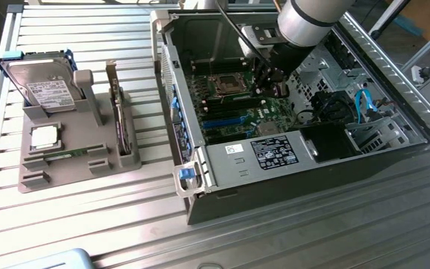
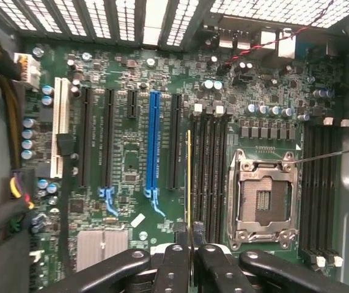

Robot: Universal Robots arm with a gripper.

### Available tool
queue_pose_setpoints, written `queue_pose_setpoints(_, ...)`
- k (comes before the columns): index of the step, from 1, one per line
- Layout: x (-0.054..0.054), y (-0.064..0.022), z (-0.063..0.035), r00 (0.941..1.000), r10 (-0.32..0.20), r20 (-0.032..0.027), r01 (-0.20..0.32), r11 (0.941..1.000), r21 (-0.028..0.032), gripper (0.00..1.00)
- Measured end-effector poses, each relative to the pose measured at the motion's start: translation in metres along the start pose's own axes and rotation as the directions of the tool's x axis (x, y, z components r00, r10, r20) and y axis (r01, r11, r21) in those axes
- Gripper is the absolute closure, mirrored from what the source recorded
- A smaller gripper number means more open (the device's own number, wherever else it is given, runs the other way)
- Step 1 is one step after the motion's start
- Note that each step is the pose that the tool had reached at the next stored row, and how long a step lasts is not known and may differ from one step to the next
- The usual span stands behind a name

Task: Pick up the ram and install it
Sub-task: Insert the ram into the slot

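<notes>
Claw grips ram edge-on, seemingly over motherboard's memory slots.

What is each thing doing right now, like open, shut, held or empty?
ram: held edge-on over the motherboard.
gripper: shut on the ram.
computer case: side open.
processor socket: empty.
hard drive: standing in the tray.
processor chip: lying flat in the tray.

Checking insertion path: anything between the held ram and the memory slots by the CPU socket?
Nothing visible. The ram sits edge-on in the hand, right over the black slots beside the CPU socket; no cable crosses them.
</notes>
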State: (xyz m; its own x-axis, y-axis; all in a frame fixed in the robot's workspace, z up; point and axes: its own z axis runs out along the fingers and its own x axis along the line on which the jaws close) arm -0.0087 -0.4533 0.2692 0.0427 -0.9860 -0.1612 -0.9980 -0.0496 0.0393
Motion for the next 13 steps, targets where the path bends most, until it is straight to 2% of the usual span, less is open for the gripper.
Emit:
queue_pose_setpoints(2, -0.001, -0.0003, 0.0045, 1.0000, -0.004, 0.0054, 0.004, 1.0000, -0.0004, 0.88)
queue_pose_setpoints(4, -0.002, -0.0005, 0.0085, 0.9999, -0.007, 0.0085, 0.007, 1.0000, -0.0006, 0.88)
queue_pose_setpoints(6, -0.003, -0.0008, 0.0157, 0.9998, -0.013, 0.0153, 0.013, 0.9999, -0.0011, 0.88)
queue_pose_setpoints(10, -0.004, -0.0011, 0.0244, 0.9996, -0.018, 0.0219, 0.018, 0.9998, -0.0016, 0.88)
queue_pose_setpoints(13, -0.005, -0.0015, 0.0335, 0.9992, -0.025, 0.0301, 0.025, 0.9997, -0.0021, 0.88)
